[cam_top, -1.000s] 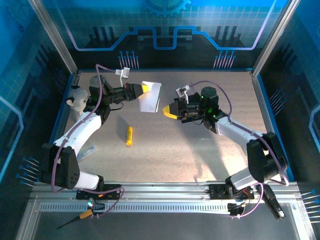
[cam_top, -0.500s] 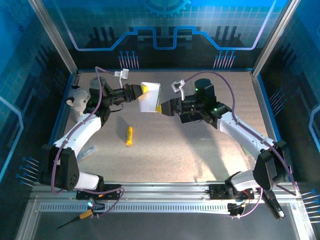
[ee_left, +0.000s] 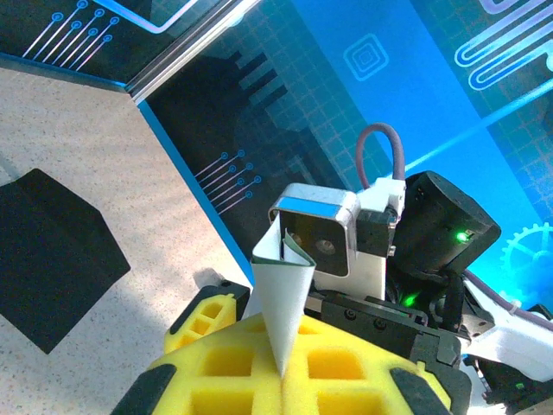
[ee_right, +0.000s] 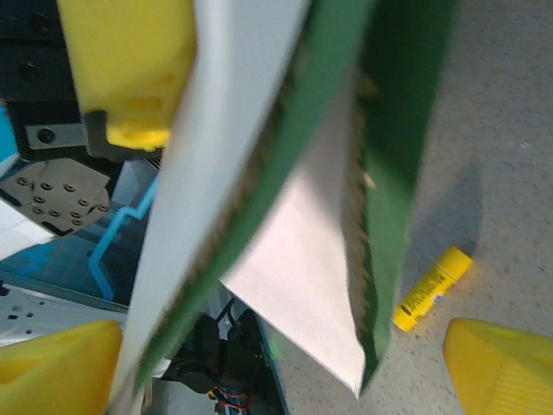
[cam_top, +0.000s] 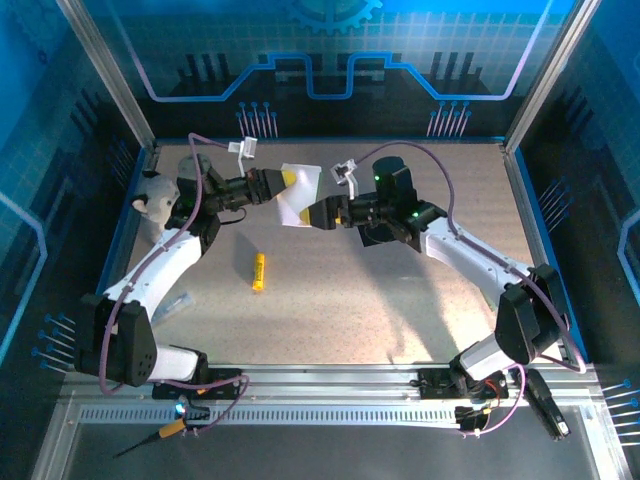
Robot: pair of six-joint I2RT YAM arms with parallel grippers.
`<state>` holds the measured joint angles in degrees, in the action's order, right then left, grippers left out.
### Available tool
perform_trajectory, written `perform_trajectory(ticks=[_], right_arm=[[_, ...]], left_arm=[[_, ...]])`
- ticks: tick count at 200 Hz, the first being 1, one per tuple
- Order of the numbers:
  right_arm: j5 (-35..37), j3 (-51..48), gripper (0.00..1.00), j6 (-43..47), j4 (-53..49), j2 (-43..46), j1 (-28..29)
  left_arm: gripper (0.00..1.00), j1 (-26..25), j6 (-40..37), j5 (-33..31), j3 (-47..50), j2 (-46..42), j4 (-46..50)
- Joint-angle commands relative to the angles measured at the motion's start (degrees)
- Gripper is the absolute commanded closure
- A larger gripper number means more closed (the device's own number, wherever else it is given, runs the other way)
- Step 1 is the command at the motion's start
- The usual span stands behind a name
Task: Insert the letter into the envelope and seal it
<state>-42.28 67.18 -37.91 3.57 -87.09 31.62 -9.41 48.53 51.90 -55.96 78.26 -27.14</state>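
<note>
The desk [cam_top: 400, 310] carries the work, and both arms meet above its far half. The left arm reaches from the left and the right arm from the right, so the two wrists face each other. The letter [cam_top: 298, 192] is held off the desk between them, lying roughly flat with its green border facing the right wrist camera. A flat black shape lies on the desk in the left wrist view and is probably the envelope [ee_left: 52, 259], well apart from the letter. The left hand [cam_top: 288, 180] is clenched on one edge of the letter, its yellow pads [ee_left: 225, 363] pinching the sheet. The right hand [cam_top: 318, 213] is spread wide, with the letter's lower edge lying between its fingers but not yet pinched. The small yellow stick [cam_top: 258, 271] lies alone on the desk nearer the arms. The step in hand appears to be regripping or folding the letter in mid-air before insertion, so the task is at an early stage. The next move calls for the right hand to close squarely on the free edge without creasing the sheet. Compared with one second earlier, the right hand has advanced from clear of the letter to straddling it, and the letter has hardly turned. The left hand's grip and the yellow stick are unchanged.
</note>
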Motion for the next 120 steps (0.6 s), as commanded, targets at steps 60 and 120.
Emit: perform_trajectory(ticks=[60,120], right_arm=[[-9.23,-2.02,0.24,-2.02,11.33,-0.83,0.07],[-10.28,-4.32,0.59,-3.09,11.56,0.69,-0.09]], left_arm=[[1.0,-0.7,5.18,1.09,1.14,1.2,-7.8],[0.94,-0.63,2.2,0.0,-0.45,1.55,-3.89]])
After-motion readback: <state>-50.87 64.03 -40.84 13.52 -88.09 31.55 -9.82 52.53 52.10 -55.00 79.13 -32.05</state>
